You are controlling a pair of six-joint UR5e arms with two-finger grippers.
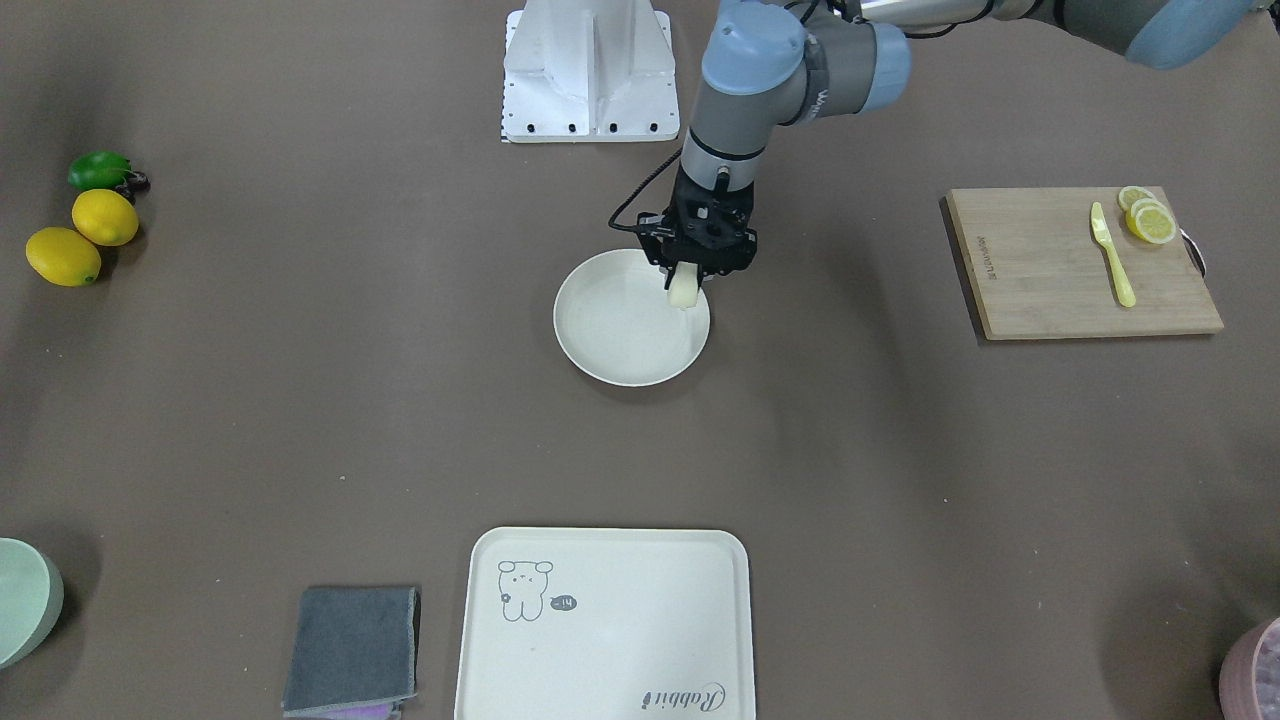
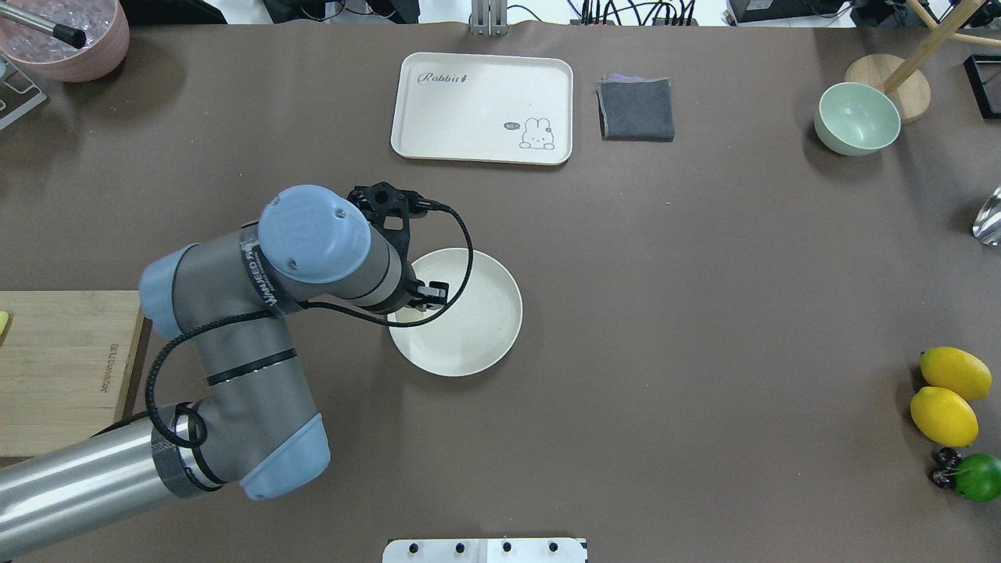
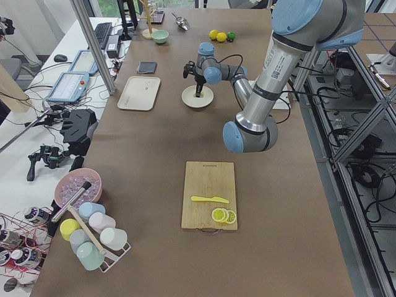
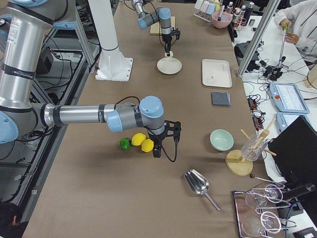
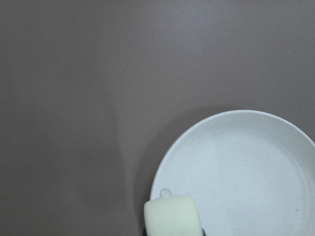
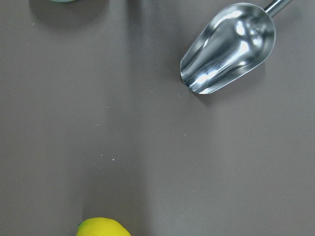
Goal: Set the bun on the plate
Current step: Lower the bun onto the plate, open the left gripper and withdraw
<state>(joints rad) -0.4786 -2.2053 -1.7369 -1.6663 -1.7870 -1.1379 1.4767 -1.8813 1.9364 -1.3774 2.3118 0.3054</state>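
While left tool (image 1: 686,280) clenches bun (image 1: 683,292) above plate (image 1: 610,335) rim — tray (image 1: 620,630) well apart, right tool (image 4: 159,148) unclear.

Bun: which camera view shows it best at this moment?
Exterior front-facing: the bun shows clearly in the left claw, above the plate near its rim. The left wrist view has it large but cropped at the bottom; overhead, the arm hides it; the side views make it tiny.

Metal scoop (image 6: 226,49) upper right on brown surface (image 6: 147,147), mouth toward lower left, handle cut off. Lemon (image 6: 102,227) at bottom edge, well apart.
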